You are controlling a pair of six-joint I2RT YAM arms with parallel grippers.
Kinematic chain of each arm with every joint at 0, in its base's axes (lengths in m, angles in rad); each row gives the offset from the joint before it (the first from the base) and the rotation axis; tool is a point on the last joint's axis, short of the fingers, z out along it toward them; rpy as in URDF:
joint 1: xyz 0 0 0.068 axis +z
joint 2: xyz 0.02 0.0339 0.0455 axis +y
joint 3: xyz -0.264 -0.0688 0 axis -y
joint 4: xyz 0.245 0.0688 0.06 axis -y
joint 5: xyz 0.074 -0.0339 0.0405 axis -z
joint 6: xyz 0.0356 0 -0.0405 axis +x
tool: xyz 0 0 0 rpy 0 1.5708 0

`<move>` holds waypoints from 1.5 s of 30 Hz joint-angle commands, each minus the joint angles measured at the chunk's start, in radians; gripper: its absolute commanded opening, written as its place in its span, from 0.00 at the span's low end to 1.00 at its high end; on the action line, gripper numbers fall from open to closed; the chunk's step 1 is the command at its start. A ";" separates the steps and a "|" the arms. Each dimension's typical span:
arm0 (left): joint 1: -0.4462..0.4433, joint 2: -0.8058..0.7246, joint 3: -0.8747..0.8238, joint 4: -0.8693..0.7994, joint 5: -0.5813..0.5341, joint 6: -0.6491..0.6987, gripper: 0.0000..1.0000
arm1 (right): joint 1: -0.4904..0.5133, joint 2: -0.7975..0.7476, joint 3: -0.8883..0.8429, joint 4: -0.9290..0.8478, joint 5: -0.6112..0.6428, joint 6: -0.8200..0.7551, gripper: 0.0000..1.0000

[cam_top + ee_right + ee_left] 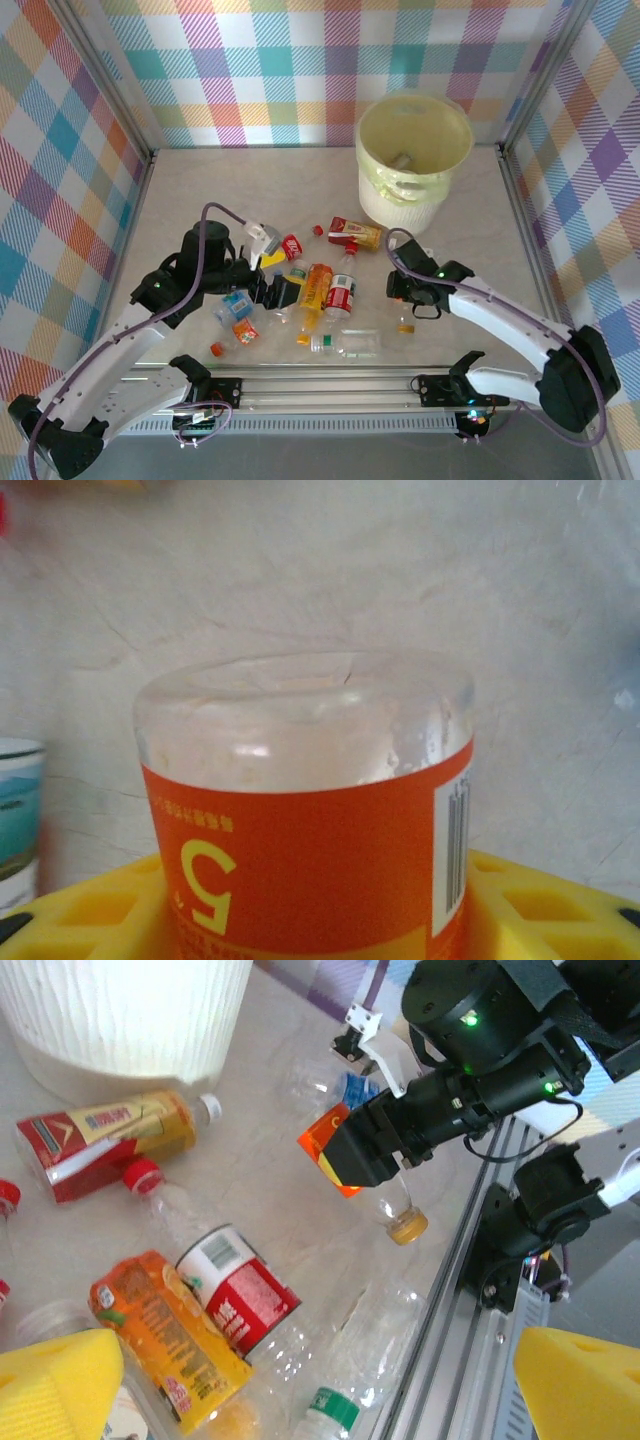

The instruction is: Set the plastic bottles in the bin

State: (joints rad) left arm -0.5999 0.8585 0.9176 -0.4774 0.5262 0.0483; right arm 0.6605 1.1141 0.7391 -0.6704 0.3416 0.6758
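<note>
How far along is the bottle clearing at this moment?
Barely started. Done: one bottle-like shape lies inside the bin. In hand: the right gripper is clamped on an orange-labelled bottle, low at the table, not yet carried over. Left: roughly a dozen bottles lie scattered between the arms, and the left gripper hangs open over them.

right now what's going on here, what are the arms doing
Two robot arms are clearing bottles into a bin. The right gripper is clamped on an orange-label bottle low over the table, near the front rail. The left gripper hangs wide open over the bottle pile, holding nothing. The bin stands at the far side with what looks like one bottle inside; most bottles lie on the table.
</note>
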 commanded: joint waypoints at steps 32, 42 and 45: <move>0.003 0.004 0.029 0.305 -0.004 -0.032 1.00 | -0.208 0.337 1.077 -0.032 -0.193 -0.515 0.51; 0.003 0.016 -0.007 0.324 0.005 -0.026 1.00 | -0.315 0.535 1.333 -0.054 -0.205 -0.512 0.51; 0.003 0.023 -0.013 0.318 0.005 -0.025 1.00 | -0.336 0.600 1.420 -0.081 -0.177 -0.512 0.51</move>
State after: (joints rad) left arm -0.5999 0.8783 0.9131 -0.1802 0.5148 0.0090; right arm 0.3443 1.6764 2.0781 -0.7334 0.1486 0.1707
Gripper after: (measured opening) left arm 0.997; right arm 0.548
